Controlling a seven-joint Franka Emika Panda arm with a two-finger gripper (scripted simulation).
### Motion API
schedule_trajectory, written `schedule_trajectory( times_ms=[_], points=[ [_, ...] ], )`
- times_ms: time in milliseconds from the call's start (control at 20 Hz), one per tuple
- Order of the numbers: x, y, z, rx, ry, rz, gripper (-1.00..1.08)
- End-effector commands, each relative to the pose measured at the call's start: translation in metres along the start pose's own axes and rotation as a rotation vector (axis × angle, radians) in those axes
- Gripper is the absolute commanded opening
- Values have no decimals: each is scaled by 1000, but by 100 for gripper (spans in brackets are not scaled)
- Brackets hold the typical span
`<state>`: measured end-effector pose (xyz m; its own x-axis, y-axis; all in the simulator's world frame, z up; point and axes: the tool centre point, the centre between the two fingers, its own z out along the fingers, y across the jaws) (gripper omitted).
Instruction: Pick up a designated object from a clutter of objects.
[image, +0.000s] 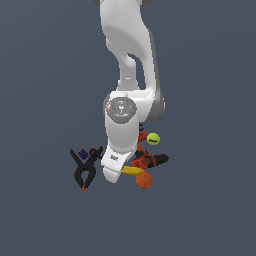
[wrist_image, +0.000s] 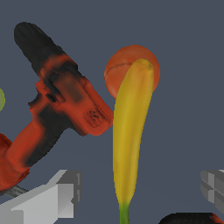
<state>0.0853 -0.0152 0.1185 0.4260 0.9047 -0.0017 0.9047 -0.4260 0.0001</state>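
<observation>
One banana (wrist_image: 129, 135) lies between the spread fingers of the gripper (wrist_image: 140, 192), its far end against one orange fruit (wrist_image: 120, 72), beside one power drill (wrist_image: 61, 105). One black spring clamp (image: 86, 167), one yellow-green ball (image: 153, 138) and one purple block (image: 83, 155) lie nearby.

White arm (image: 122, 125) hides part of clutter (image: 145, 162).

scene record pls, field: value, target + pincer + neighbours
target: banana, lying on the floor, green stem end towards the wrist camera
pincer: open, fingers on either side of the banana's stem end, not touching it
far end of banana: overlaps orange fruit in the wrist view
beside banana: power drill, right up against it
apart, exterior view's left: black clamp
</observation>
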Motion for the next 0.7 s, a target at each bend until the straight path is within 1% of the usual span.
schedule_trajectory(
  times_ms=[0,250,500,650],
  points=[
    [1,1,6,0,1,-32,100],
    [2,2,12,0,2,-63,100],
    [1,2,13,1,1,-62,100],
    [1,2,22,1,1,-62,100]
  ],
)
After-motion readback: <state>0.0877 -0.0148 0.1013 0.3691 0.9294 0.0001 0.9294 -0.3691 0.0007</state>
